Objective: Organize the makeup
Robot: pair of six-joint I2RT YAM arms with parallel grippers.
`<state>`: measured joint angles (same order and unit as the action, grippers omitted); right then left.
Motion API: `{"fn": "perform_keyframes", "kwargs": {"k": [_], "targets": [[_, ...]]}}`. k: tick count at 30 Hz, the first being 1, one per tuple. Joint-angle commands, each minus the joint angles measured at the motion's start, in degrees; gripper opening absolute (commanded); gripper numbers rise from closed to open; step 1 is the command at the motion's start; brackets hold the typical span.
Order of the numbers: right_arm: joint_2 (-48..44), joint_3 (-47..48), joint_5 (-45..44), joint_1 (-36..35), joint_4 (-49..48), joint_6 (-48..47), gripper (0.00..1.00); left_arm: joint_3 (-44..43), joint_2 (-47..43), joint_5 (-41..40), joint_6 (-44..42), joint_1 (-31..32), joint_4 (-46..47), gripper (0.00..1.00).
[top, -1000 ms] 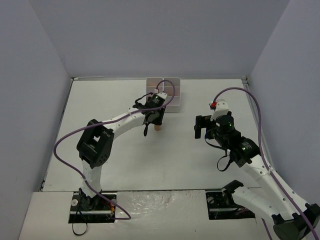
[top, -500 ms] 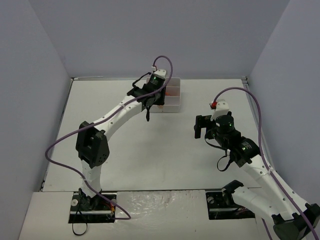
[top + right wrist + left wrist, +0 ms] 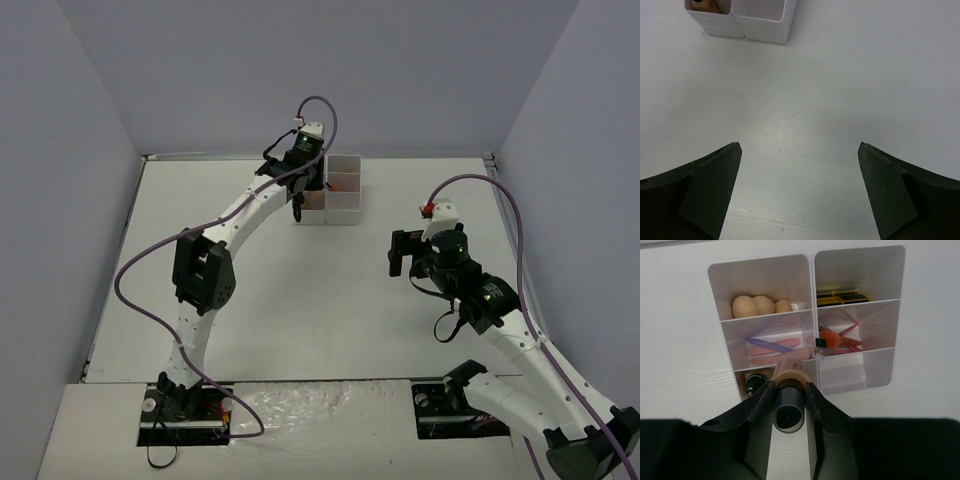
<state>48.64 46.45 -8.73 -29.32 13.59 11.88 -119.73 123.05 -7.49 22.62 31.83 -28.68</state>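
My left gripper (image 3: pixel 789 391) is shut on a tan bottle (image 3: pixel 791 374) with a black cap (image 3: pixel 788 411). It holds the bottle tilted over the near-left cell of the white compartment box (image 3: pixel 855 382). That cell holds another black-capped bottle (image 3: pixel 754 383). Other cells hold peach sponges (image 3: pixel 753 305), pink and blue sticks (image 3: pixel 771 345), black-and-gold tubes (image 3: pixel 841 297) and orange-red sticks (image 3: pixel 836 339). In the top view the left gripper (image 3: pixel 299 204) is at the box's (image 3: pixel 342 204) left side. My right gripper (image 3: pixel 800 146) is open and empty over bare table, also in the top view (image 3: pixel 402 254).
The box (image 3: pixel 762 22) stands far ahead of the right gripper, at the upper left of the right wrist view, with a bottle (image 3: pixel 706 4) in its left cell. The near-right cell (image 3: pixel 852 367) of the box is empty. Grey walls enclose the table.
My left arm has carried the bottle from the table in front of the box back and up to over the box's left side. The right arm has not moved.
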Motion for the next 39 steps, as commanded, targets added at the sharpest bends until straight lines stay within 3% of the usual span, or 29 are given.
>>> {"fn": "perform_keyframes", "kwargs": {"k": [1, 11, 21, 39], "targets": [[0.58, -0.09, -1.60, 0.19, -2.30, 0.16, 1.00, -4.37, -0.98, -1.17, 1.41, -0.45, 1.13, 0.00], [1.01, -0.23, -1.37, 0.23, -2.26, 0.52, 1.00, -1.06, -0.14, -1.84, 5.07, -0.26, 2.22, 0.00], [1.87, -0.51, -1.20, 0.26, -2.31, 0.78, 1.00, 5.91, -5.98, -4.03, 4.80, 1.13, 4.10, 0.00], [1.57, -0.84, -0.35, 0.32, -2.28, 1.13, 1.00, 6.82, -2.73, -3.82, 1.52, 1.16, 12.89, 0.00]]}}
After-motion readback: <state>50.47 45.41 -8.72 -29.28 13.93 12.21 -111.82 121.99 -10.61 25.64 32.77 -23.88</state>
